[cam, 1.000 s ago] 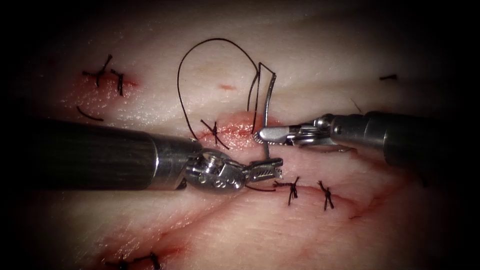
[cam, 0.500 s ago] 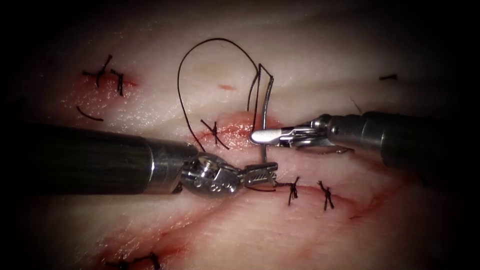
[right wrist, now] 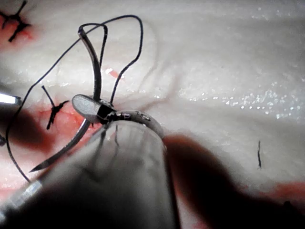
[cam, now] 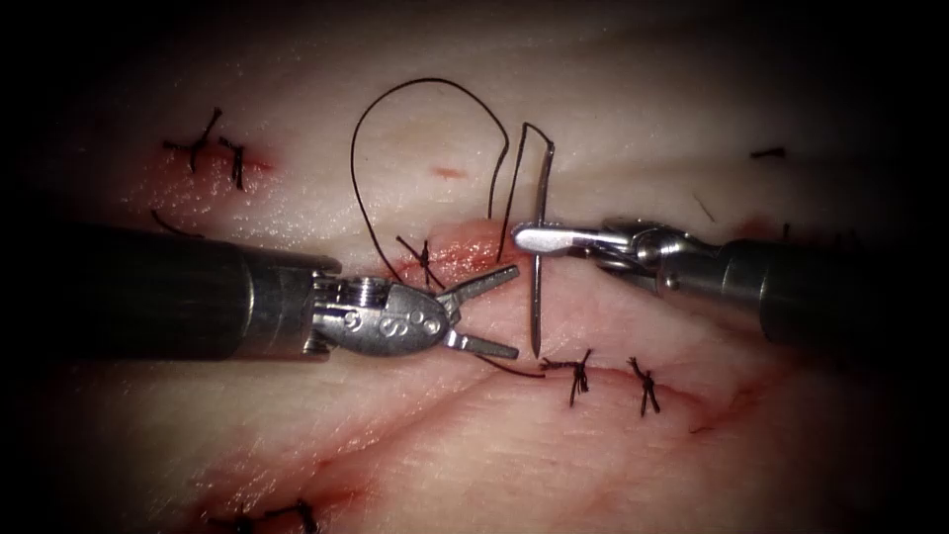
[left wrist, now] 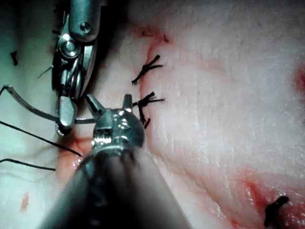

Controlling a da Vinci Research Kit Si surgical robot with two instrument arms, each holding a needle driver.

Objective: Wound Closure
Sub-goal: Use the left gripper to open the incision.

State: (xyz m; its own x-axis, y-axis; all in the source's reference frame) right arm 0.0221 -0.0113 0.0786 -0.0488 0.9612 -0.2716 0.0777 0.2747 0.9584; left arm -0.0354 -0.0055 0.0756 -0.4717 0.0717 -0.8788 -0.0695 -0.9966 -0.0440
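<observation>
In the endoscope view, the needle (cam: 537, 259) is held by the right tool (cam: 524, 237) near the middle of its curve, free of the tissue (cam: 692, 109), with its point aimed toward the near side and its thread end toward the far side. The left tool (cam: 512, 311) is seen with its jaws spread wide, holding nothing, just left of the needle's point. The thread (cam: 395, 109) is looped over the far tissue from the needle's tail. The cut (cam: 460, 257) is seen between the tools, with a knotted stitch (cam: 423, 259) on its left part. In the left wrist view, the left tool (left wrist: 109, 104) is shown wide and empty, the needle (left wrist: 33, 109) beside it gripped by the right tool (left wrist: 66, 119). In the right wrist view, the right tool (right wrist: 88, 107) is closed across the needle (right wrist: 95, 76), and the thread (right wrist: 128, 28) is arched behind it.
</observation>
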